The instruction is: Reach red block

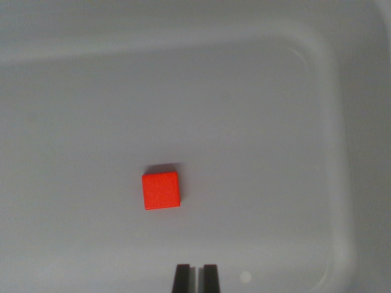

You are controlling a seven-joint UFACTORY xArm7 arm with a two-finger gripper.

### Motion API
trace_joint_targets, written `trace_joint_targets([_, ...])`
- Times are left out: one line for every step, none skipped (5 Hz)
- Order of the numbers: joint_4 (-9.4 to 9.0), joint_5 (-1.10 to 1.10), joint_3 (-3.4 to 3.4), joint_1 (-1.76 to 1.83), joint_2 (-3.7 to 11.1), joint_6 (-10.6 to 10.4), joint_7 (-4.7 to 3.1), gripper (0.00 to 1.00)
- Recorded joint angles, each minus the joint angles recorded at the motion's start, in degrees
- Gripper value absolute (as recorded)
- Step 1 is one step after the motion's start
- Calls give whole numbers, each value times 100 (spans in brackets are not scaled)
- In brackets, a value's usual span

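Wrist view shows the red block (161, 190) lying flat on the pale floor of a white bin (333, 152), ahead of the gripper (196, 278) and a little toward the wrist view's left, apart from it. The two dark fingertips (182, 278) stand close together, a narrow slit between them, holding nothing.

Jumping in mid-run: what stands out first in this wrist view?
The red block grabs the eye at once, a bright square lying flat on the pale grey floor of the bin, a little below centre. Next come the dark fingertips of the gripper at the bottom edge, close together with a narrow gap, lying below the block and slightly toward the wrist view's right, apart from it. The bin's rounded wall curves along the top and right.
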Motion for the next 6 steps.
trace_joint_targets([0,0,0,0,0,0,0,0])
trace_joint_targets([-1,0,0,0,0,-1,0,0])
trace_joint_targets([-1,0,0,0,0,-1,0,0])
trace_joint_targets([-22,1,0,1,11,-31,-1,0])
trace_joint_targets([-22,1,0,1,11,-31,-1,0])
trace_joint_targets([-70,3,1,4,35,-99,-2,0])
